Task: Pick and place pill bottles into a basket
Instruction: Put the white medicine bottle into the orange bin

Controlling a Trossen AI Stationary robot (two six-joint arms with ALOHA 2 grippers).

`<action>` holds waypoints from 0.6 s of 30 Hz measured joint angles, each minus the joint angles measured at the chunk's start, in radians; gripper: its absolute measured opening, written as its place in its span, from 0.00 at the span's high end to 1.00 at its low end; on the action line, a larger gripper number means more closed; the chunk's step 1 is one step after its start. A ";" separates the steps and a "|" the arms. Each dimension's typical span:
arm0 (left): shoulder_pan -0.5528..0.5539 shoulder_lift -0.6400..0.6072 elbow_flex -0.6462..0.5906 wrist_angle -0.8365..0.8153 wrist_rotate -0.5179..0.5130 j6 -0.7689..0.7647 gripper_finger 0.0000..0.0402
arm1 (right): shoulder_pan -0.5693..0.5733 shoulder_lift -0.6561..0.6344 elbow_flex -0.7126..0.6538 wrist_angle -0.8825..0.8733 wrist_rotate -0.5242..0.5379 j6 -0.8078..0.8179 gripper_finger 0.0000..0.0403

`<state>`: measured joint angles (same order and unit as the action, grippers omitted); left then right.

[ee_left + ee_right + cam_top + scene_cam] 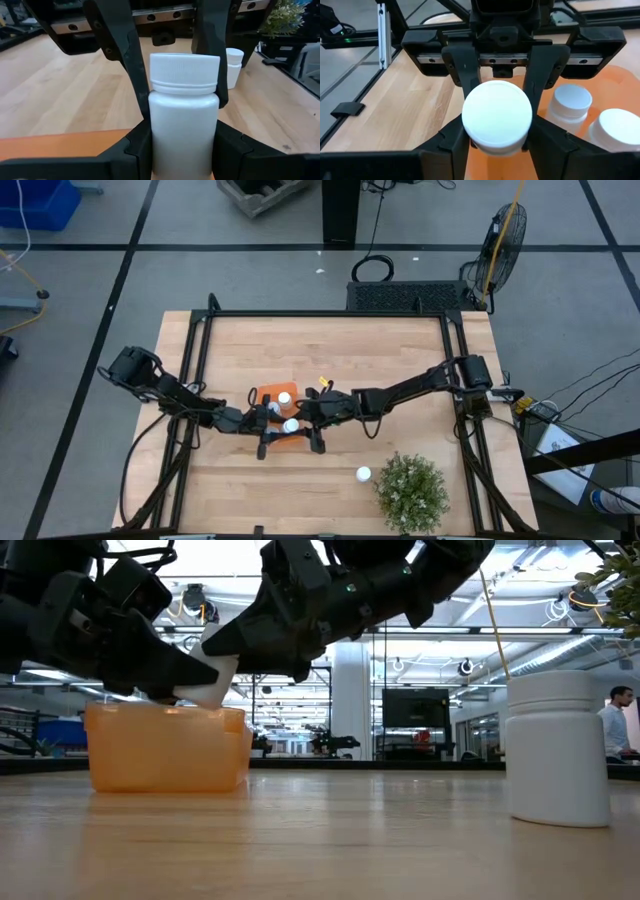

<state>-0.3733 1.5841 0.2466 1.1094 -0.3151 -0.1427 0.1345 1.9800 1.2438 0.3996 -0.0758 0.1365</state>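
A white pill bottle (184, 110) is in the air over the orange basket (165, 750), between both grippers. My left gripper (266, 426) comes from the table's left and my right gripper (306, 420) from the right; both are shut on this bottle. Its cap (496, 116) faces the right wrist camera. Two more bottles (572, 102) (617, 129) stand in the basket (615, 80). Another bottle (363, 473) stands on its base on the table near the plant; it also shows in the low view (558, 745). My left gripper pinches the bottle's body (159, 131) between its two fingers, below the cap. The fingers lie along the bottle, coming slanting from the table's left. The bottle is tilted, its lower end (212, 692) at the basket's rim. My right gripper has its two fingers (131, 60) on either side of the bottle's cap end (470, 131), pinching it there. It comes slanting down from the table's right, facing the cap's top. Whether the fingers sit on the cap or just below it cannot be told.
A green bushy plant (410, 492) stands at the table's near right corner, beside the loose bottle. The black frame rails (320, 313) run along the table's far, left and right edges. Bare wood lies between the basket and the near edge.
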 joint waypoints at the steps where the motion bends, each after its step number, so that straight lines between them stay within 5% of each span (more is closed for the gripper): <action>1: 0.000 0.000 0.000 -0.001 0.001 -0.011 0.63 | 0.000 0.000 0.008 -0.022 -0.002 -0.002 0.62; 12: 0.001 0.001 -0.002 -0.003 -0.065 -0.073 0.05 | -0.008 -0.002 0.014 -0.115 -0.017 -0.004 0.62; 18: 0.000 0.000 -0.003 0.014 -0.060 -0.126 0.07 | -0.009 -0.003 0.014 -0.129 -0.015 -0.002 0.62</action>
<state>-0.3733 1.5836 0.2439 1.1235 -0.3755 -0.2690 0.1257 1.9772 1.2575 0.2707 -0.0909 0.1341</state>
